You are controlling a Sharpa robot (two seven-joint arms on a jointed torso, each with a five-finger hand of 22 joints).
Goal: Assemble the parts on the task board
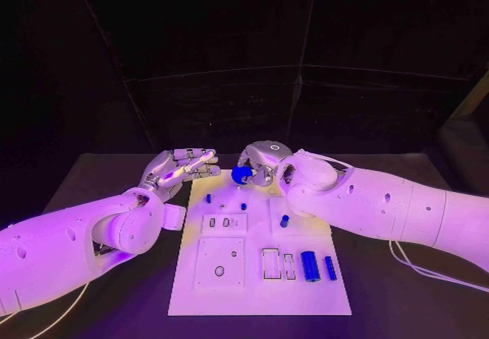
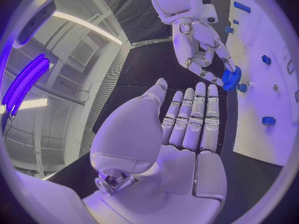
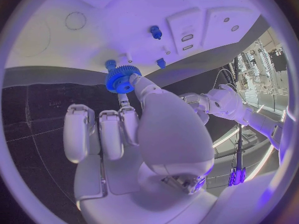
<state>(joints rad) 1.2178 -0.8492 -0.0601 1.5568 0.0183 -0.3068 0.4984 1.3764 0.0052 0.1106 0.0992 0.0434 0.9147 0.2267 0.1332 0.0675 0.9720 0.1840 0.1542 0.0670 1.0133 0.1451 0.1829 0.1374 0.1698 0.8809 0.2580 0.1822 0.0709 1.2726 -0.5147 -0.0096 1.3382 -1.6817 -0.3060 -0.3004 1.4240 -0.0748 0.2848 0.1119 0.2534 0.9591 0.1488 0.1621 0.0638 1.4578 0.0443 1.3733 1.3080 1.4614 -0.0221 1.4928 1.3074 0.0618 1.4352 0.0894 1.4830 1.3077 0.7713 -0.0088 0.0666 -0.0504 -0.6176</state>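
The white task board (image 1: 204, 289) lies in the middle of the black table. At its far edge my right hand (image 1: 265, 161) pinches a blue toothed gear (image 1: 242, 174) between thumb and a finger; the gear (image 3: 121, 78) hangs just above the board (image 3: 124, 20), near a small blue peg (image 3: 111, 63). My left hand (image 1: 186, 168) hovers by the board's far left corner, holding nothing, its fingers (image 2: 198, 115) stretched out straight and side by side toward the right hand (image 2: 198, 47) and the gear (image 2: 231, 78).
Small blue pegs (image 1: 208, 198) (image 1: 242, 206) (image 1: 284, 221) stand on the board's far half. Two blue cylinders (image 1: 309, 266) (image 1: 330, 268) lie at its near right beside rectangular slots (image 1: 270, 263). Bare black table surrounds the board; both arms flank it.
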